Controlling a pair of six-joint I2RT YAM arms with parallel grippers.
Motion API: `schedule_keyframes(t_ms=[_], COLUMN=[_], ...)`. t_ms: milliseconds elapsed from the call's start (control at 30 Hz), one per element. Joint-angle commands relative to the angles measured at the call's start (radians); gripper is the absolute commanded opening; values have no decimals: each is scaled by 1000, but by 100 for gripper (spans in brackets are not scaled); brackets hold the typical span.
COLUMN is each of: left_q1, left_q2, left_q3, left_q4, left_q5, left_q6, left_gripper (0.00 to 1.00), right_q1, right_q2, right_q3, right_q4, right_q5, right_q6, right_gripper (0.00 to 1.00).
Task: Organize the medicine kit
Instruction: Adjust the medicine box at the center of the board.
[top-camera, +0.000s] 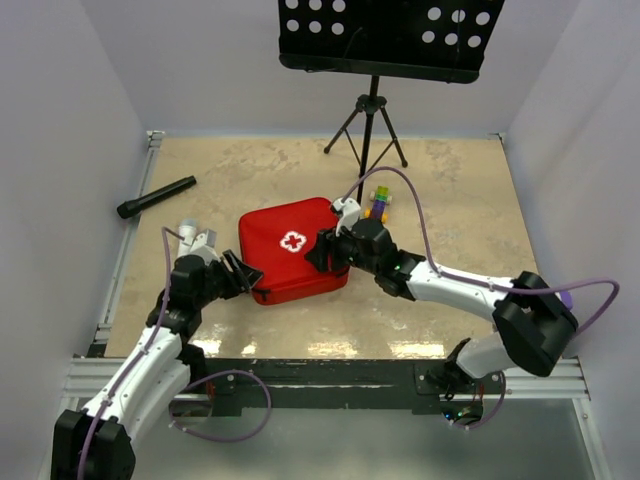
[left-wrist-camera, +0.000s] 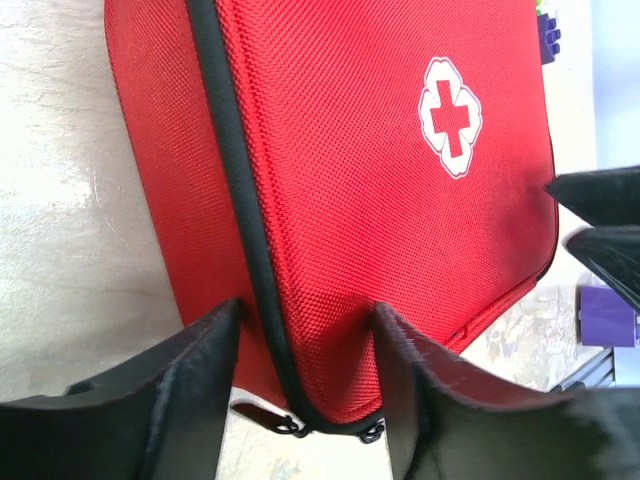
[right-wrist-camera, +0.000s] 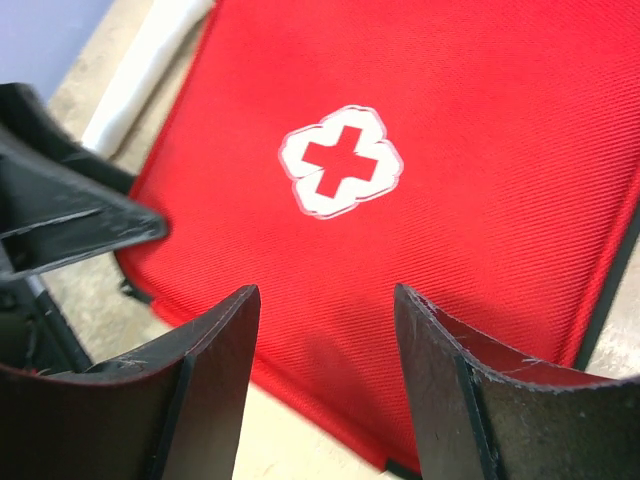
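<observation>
Sitting zipped up in the middle of the bench (top-camera: 450, 190), the kit (top-camera: 285, 262) is lying flat with its white cross (top-camera: 292, 242) facing up. The left gripper (top-camera: 244, 272) is hanging at the kit's near left corner, fingers spread wide and straddling that corner, not pinching anything. The right gripper (top-camera: 321, 251) is hovering over the kit's right edge, also spread apart and holding nothing. A flashlight (top-camera: 157, 197) is lying off at the far left, well apart from the kit, and some little coloured blocks (top-camera: 379, 203) are sitting just past its far right corner.
</observation>
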Motion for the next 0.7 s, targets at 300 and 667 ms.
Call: schedule_keyframes(t_ms=[300, 667], left_q1=[-23, -24], left_q2=[-62, -85], left_q3=[-101, -130], left_q4=[198, 192], left_q5=[108, 65], left_q6=[-73, -85], left_gripper=[48, 49], right_q1=[75, 121], right_q2=[-226, -396], right_q3=[-152, -304], right_q4=[47, -109], right_q5=[-109, 268], right_q6=[29, 482], right_gripper=[61, 68])
